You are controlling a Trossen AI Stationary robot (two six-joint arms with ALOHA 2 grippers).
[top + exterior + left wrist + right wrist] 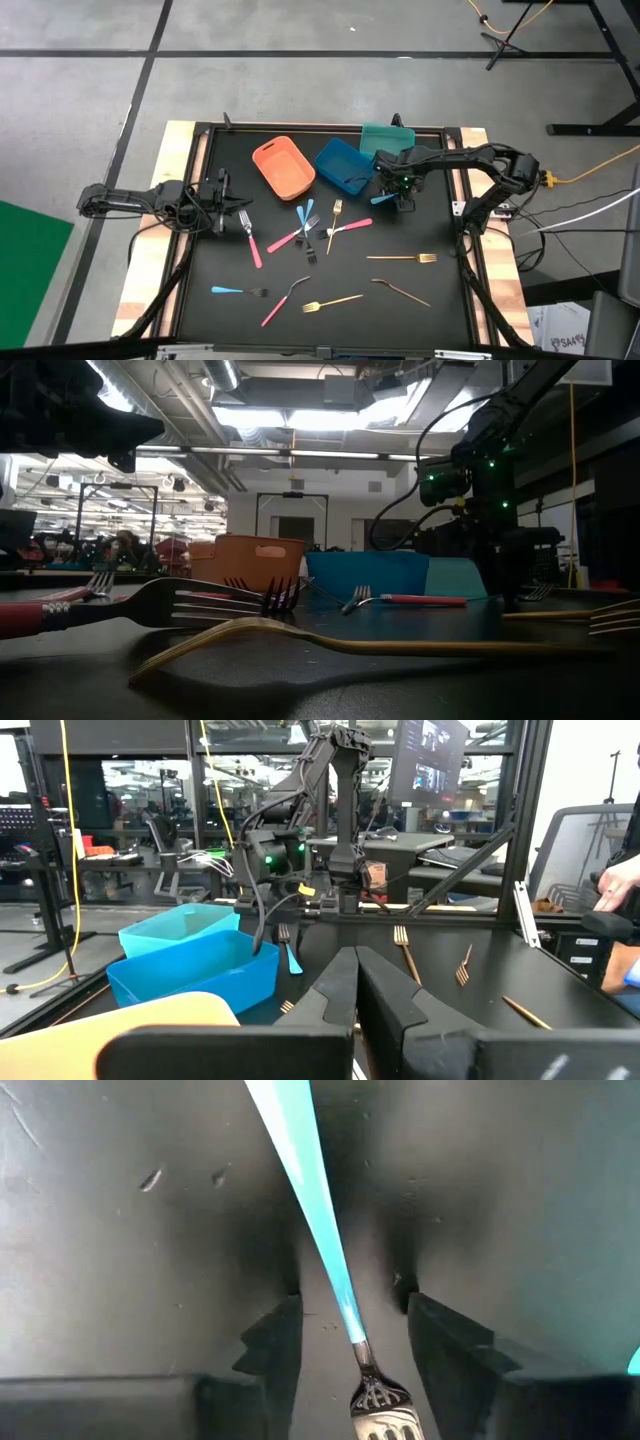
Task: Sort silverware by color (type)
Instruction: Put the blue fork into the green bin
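Observation:
My right gripper [350, 1308] is open and points down at the mat just in front of the blue bin [343, 165]. A light-blue-handled fork [322, 1230] lies flat on the mat between its two fingers, metal head [385, 1410] nearest the camera; the fingers stand apart from it on either side. In the high view that fork [383, 198] shows beside my right gripper [399, 199]. My left gripper [355, 982] is shut and held level over the table's left edge [222, 190], touching nothing. Other pink, light-blue and gold pieces lie scattered flat on the mat.
Orange bin [284, 166], blue bin and teal bin [386, 139] stand in a row at the far side. A pink fork [251, 240], crossed blue and pink pieces [303, 224], and gold forks [404, 258] [335, 300] lie on the mat. A person's hand [618, 880] shows beyond the table.

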